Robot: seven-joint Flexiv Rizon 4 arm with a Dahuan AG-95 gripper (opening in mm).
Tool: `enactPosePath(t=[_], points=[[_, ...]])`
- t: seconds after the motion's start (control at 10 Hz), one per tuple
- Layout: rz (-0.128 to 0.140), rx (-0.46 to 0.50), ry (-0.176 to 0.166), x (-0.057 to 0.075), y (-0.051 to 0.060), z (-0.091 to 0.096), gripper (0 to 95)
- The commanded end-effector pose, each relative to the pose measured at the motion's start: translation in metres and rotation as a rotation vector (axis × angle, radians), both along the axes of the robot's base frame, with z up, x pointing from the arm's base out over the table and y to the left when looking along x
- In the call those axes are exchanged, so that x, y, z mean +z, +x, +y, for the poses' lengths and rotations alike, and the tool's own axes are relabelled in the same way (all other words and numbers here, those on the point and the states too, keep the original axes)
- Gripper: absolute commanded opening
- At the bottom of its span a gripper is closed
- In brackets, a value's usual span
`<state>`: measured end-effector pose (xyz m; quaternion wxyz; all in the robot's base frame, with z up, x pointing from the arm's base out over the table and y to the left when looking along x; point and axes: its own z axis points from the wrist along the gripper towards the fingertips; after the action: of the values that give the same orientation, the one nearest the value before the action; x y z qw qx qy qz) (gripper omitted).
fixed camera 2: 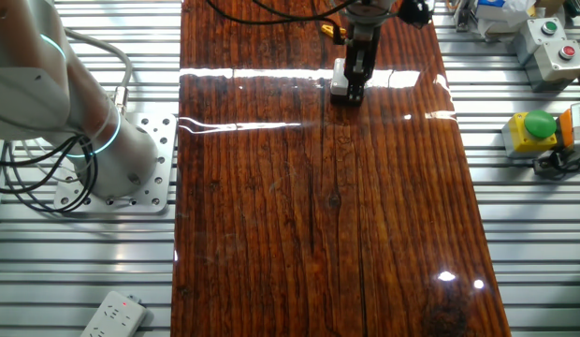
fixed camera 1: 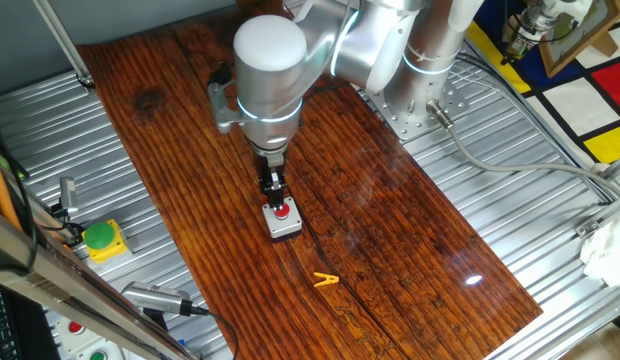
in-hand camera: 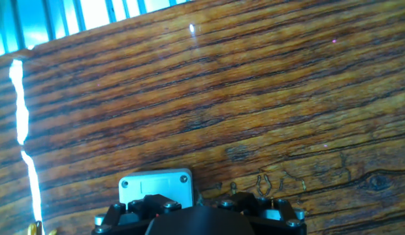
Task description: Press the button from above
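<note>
The small red button (fixed camera 1: 281,211) sits in a square light-grey metal box (fixed camera 1: 283,225) on the dark wooden tabletop. My gripper (fixed camera 1: 278,201) points straight down right above the button, its fingertips at or touching the red cap; I cannot tell if the fingers are open or shut. In the other fixed view the gripper (fixed camera 2: 353,92) hides the button and only the box's edge (fixed camera 2: 339,87) shows. In the hand view the box (in-hand camera: 155,187) lies at the bottom, half hidden by the gripper body (in-hand camera: 199,220).
A yellow clothespin (fixed camera 1: 326,281) lies on the wood in front of the box. A green dome button on a yellow box (fixed camera 1: 102,239) sits left on the metal rails. A white panel with small buttons (fixed camera 2: 550,39) stands beside the table. The arm base (fixed camera 1: 415,95) is bolted at the back.
</note>
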<state>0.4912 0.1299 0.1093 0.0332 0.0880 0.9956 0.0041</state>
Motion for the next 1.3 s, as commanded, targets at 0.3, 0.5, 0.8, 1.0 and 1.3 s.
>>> enactPosePath(t=[0.3, 0.5, 0.8, 1.0, 1.3], points=[[0.024, 0.102, -0.005, 0.0027, -0.0007, 0.0002, 76.0], [0.035, 0.101, -0.002, 0.0026, -0.0007, 0.0002, 76.0], [0.038, 0.093, -0.004, 0.003, -0.0007, 0.0002, 76.0], [0.054, 0.093, 0.0, 0.0014, -0.0009, -0.0001, 76.0], [0.064, 0.079, -0.001, 0.0014, -0.0009, -0.0001, 76.0]])
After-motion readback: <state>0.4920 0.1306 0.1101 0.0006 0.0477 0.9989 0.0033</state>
